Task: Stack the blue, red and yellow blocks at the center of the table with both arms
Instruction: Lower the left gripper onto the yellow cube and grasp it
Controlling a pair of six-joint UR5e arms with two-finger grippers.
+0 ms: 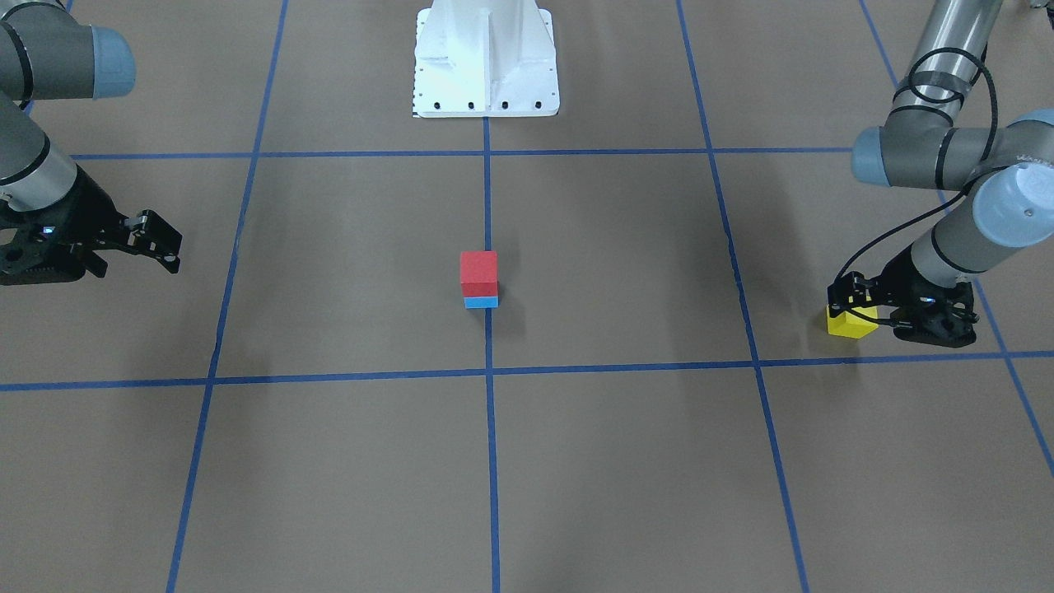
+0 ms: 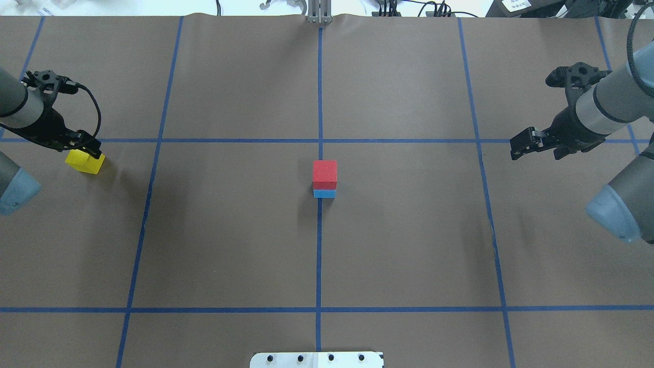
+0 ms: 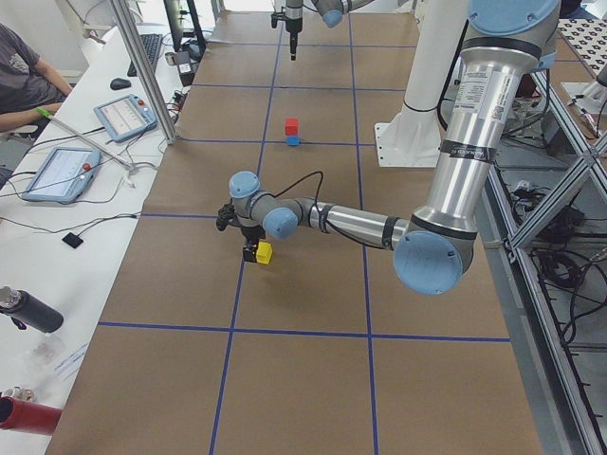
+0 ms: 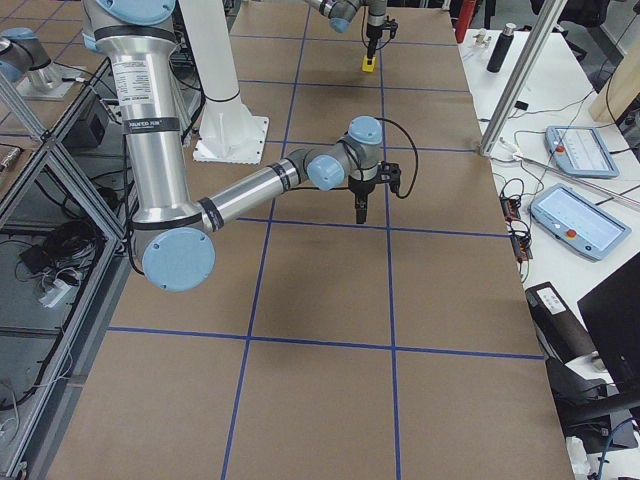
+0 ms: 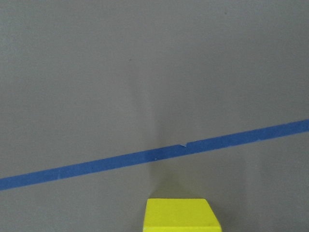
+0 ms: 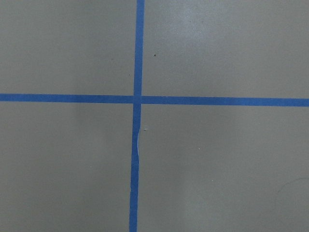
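From where I stand the stack is two high: the red block (image 2: 325, 171) sits squarely on the blue block (image 2: 324, 193) on the centre tape line of the table (image 2: 409, 245); the yellow block (image 1: 848, 326) is far out on the robot's left side, just beside a cross line of blue tape (image 5: 145, 157). The left gripper (image 1: 853, 301) points down over it, fingers wide open and not gripping it; I cannot tell whether the cube is off the surface. The right gripper (image 2: 520, 144) hangs well apart on the other side, fingers parted, holding nothing. The risks I'd guess at: if the grip is too high on the cube, it could twist or slip out on the long carry; the yellow cube appears turned relative to the grid, so unless the wrist squares it up it may land skewed on the red; coming in too low or from the side could knock the red off the blue; a release above the stack could let it bounce off.
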